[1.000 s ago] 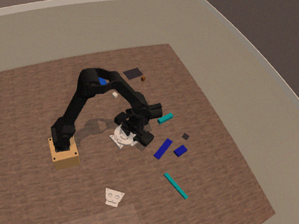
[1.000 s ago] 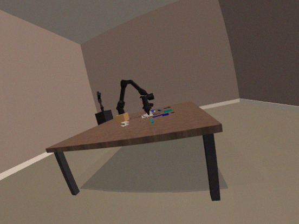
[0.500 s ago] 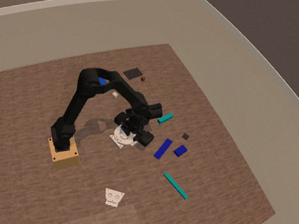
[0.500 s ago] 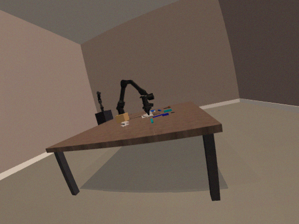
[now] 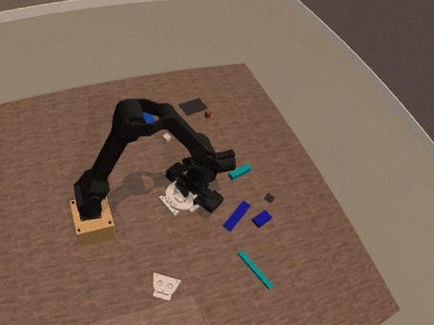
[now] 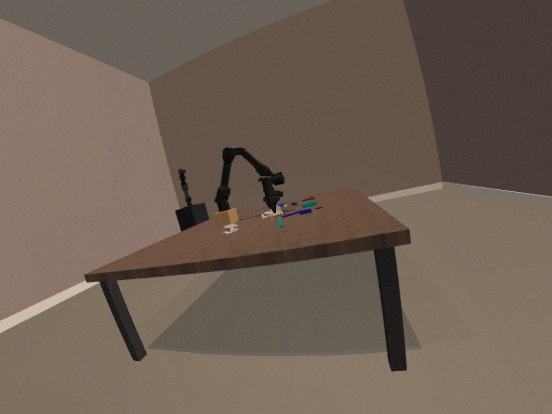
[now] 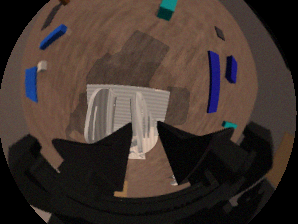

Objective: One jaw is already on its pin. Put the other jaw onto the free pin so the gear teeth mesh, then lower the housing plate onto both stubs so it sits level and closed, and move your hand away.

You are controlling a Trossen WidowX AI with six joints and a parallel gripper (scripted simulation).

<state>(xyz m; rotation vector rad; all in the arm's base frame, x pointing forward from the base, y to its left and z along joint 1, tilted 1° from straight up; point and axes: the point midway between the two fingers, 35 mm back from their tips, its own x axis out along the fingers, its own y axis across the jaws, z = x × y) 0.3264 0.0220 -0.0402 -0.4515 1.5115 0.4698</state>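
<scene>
A white ribbed base lies mid-table. In the wrist view one white jaw stands on its left side. My gripper is right over the base, shut on the second white jaw, which is held low beside the first. I cannot tell whether the teeth touch. The white housing plate, with two holes, lies flat near the table's front edge, well away from the gripper.
Two blue blocks and a small dark square lie right of the base. Teal bars, a dark tile, an orange cube and a white cube are scattered around. The arm stands on a tan block.
</scene>
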